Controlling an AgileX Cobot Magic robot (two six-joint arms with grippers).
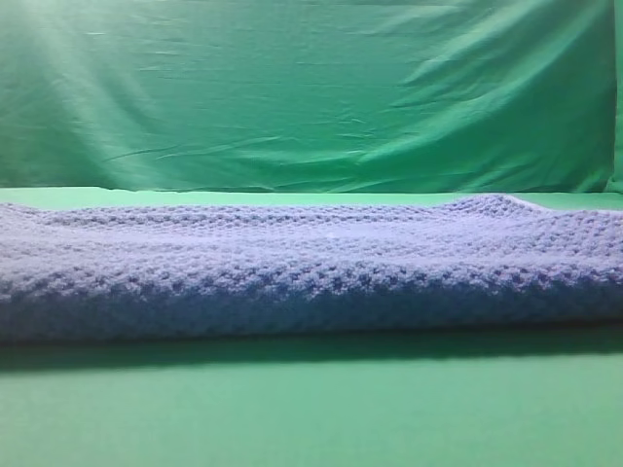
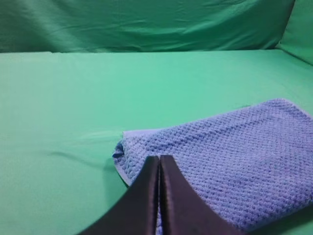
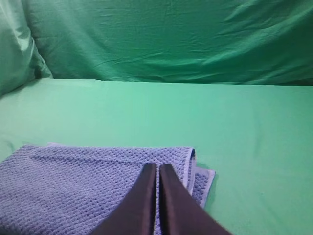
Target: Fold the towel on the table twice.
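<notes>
The blue-grey waffle-weave towel (image 1: 311, 268) lies folded across the bright green table (image 1: 311, 409), spanning the whole width of the exterior high view. In the left wrist view the towel (image 2: 230, 156) shows its left end with a pale hemmed corner, and my left gripper (image 2: 159, 159) hovers over that end, fingers pressed together with nothing between them. In the right wrist view the towel (image 3: 88, 186) shows its right end, layered at the corner, and my right gripper (image 3: 157, 166) sits over it, also shut and empty. Neither gripper appears in the exterior high view.
A wrinkled green cloth backdrop (image 1: 311, 88) hangs behind the table. Bare green table surface (image 2: 73, 98) stretches left of the towel in the left wrist view and right of it (image 3: 259, 147) in the right wrist view.
</notes>
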